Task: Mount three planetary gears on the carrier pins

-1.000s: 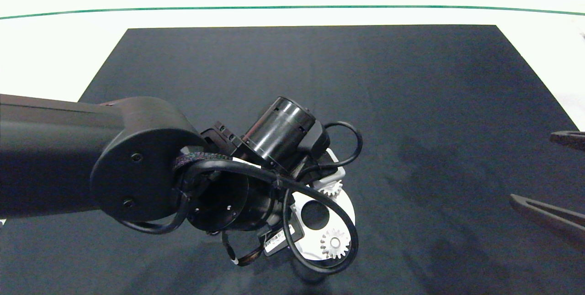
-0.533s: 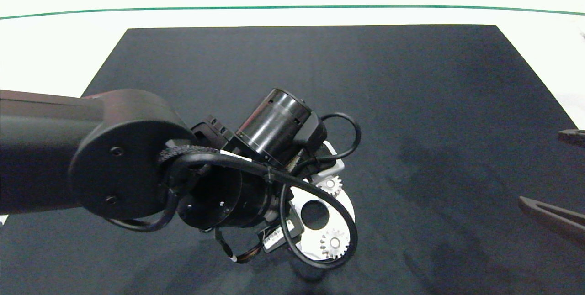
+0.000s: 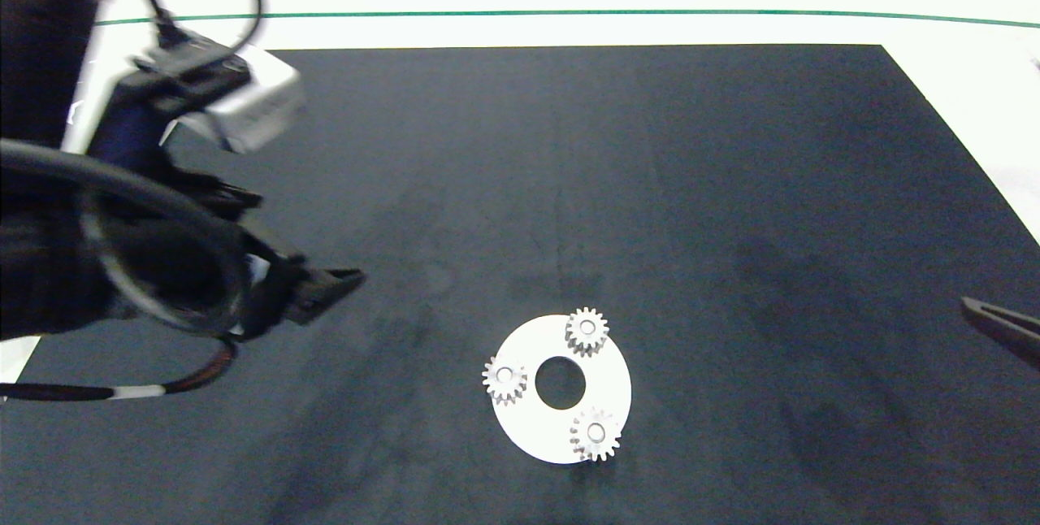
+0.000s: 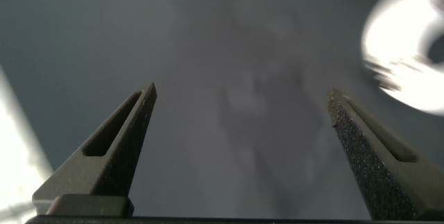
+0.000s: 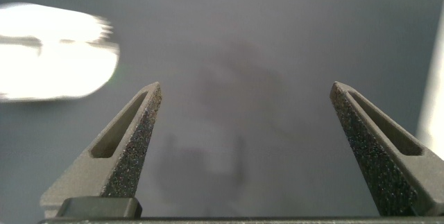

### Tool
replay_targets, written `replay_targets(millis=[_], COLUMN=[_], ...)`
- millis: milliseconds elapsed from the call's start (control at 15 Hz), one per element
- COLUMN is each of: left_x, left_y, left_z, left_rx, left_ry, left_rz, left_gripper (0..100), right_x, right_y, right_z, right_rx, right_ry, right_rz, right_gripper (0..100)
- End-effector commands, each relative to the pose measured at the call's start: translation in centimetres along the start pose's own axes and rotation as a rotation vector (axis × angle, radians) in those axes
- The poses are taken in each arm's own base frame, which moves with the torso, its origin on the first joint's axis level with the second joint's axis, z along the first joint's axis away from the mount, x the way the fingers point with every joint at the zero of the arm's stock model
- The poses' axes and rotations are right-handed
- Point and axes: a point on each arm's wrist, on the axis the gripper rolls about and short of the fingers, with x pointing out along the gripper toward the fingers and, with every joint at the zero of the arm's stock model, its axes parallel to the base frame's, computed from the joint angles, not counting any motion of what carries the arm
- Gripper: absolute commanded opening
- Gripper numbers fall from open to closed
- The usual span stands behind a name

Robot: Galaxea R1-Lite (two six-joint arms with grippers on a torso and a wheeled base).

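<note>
Head view: three planetary gears (image 3: 587,331) sit on the white disc (image 3: 605,379). Left tool (image 4: 239,96) wide, empty, well apart; right tool (image 5: 246,92) wide, moving. Risk: a gear only half-seated, tilting off later.

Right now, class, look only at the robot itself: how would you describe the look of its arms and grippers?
The left arm is dark, bulky and looped with black cables; one thin cable has a white band. A pale box sits near its wrist. The left gripper and right gripper each have two grey, tapered, slotted fingers with grainy pads.
</note>
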Motion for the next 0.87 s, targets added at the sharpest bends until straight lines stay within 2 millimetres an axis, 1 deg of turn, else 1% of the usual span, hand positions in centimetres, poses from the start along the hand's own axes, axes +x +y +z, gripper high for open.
replay_targets(millis=[67,133,200,267,333,400,467,533,600,667,733,800,867], left_x=[-8.5,-9.8,-10.8,-11.8,-13.4,-13.6,-15.1,-15.7,-15.8,-15.6,-15.5,-15.1,-14.1], left_y=[5.4,5.5,5.4,5.0,4.0,3.9,2.1,1.2,0.5,-0.6,-1.4,-2.0,-2.2], left_z=[-5.6,-7.7,-9.2,-10.7,-13.1,-13.3,-16.4,-17.7,-18.6,-20.0,-21.2,-22.5,-23.5], left_rx=[-0.232,-0.269,-0.282,-0.275,-0.245,-0.243,-0.244,-0.257,-0.267,-0.277,-0.274,-0.268,-0.262], left_ry=[-0.211,-0.240,-0.253,-0.259,-0.275,-0.280,-0.319,-0.333,-0.332,-0.313,-0.326,-0.326,-0.308], left_rz=[0.325,0.429,0.508,0.574,0.662,0.672,0.762,0.812,0.848,0.908,0.918,0.906,0.860], left_gripper=[100,100,100,100,100,100,100,100,100,100,100,100,100], right_x=[-1.9,-4.5,-6.3,-7.7,-9.3,-9.5,-11.6,-12.6,-13.1,-13.6,-13.6,-13.1,-13.0], right_y=[-2.3,-2.2,-1.8,-1.3,-0.4,-0.3,1.0,1.7,2.1,2.7,3.2,3.4,3.4], right_z=[-2.2,-3.9,-5.0,-5.8,-6.8,-6.9,-8.1,-8.8,-9.3,-10.4,-11.3,-12.0,-12.2], right_rx=[-0.005,0.022,0.037,0.049,0.064,0.067,0.075,0.077,0.078,0.078,0.077,0.084,0.121], right_ry=[0.083,0.095,0.081,0.062,0.039,0.034,-0.040,-0.088,-0.110,-0.138,-0.150,-0.148,-0.161], right_rz=[-0.321,-0.489,-0.571,-0.634,-0.719,-0.729,-0.792,-0.808,-0.815,-0.824,-0.813,-0.793,-0.768], right_gripper=[100,100,100,100,100,100,100,100,100,100,100,100,100])
